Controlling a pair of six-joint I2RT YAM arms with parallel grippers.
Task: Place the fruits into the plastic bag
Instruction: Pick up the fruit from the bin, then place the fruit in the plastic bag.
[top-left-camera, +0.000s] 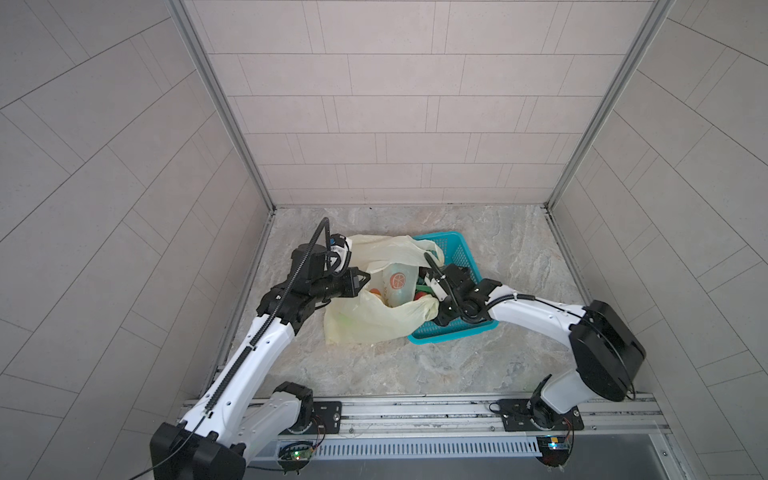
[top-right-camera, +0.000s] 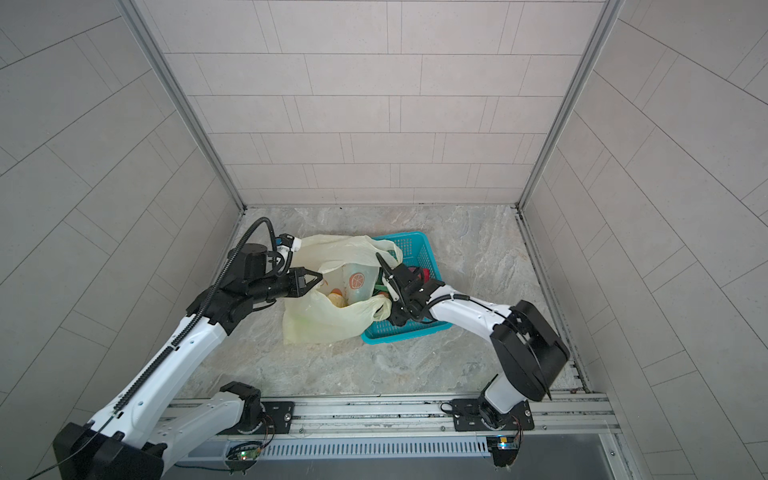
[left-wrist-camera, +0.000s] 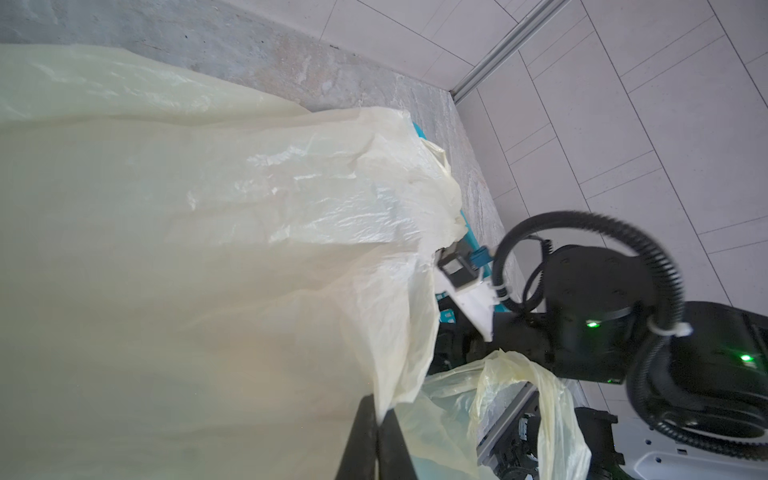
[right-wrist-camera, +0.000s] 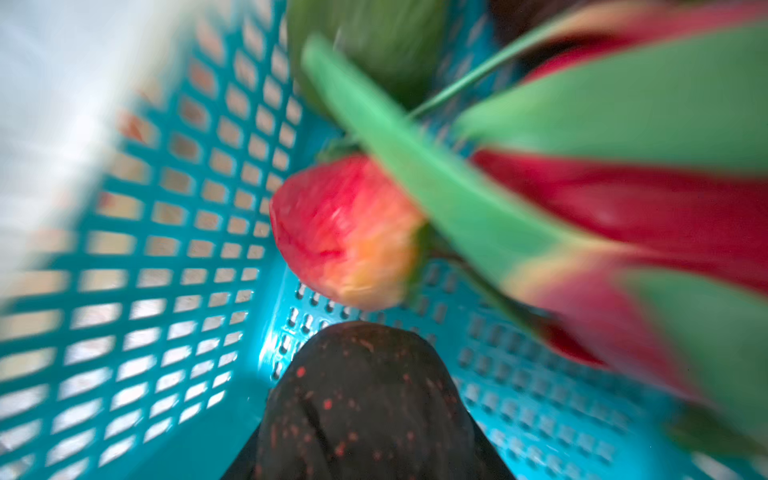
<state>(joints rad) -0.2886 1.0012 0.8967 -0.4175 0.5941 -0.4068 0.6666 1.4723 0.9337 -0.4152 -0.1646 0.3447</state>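
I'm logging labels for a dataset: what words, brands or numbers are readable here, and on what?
None legible.
On the thin pale-yellow plastic bag: round orange-slice logo with small print beside it, too small to read.
On the teal mesh basket: no lettering visible.

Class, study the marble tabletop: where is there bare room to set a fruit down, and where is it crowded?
Bare: the wide tabletop patch between the plastic bag, the basket and the front rail; a narrower strip between them and the back wall; the side right of the basket. Crowded: the middle, where bag overlaps basket.
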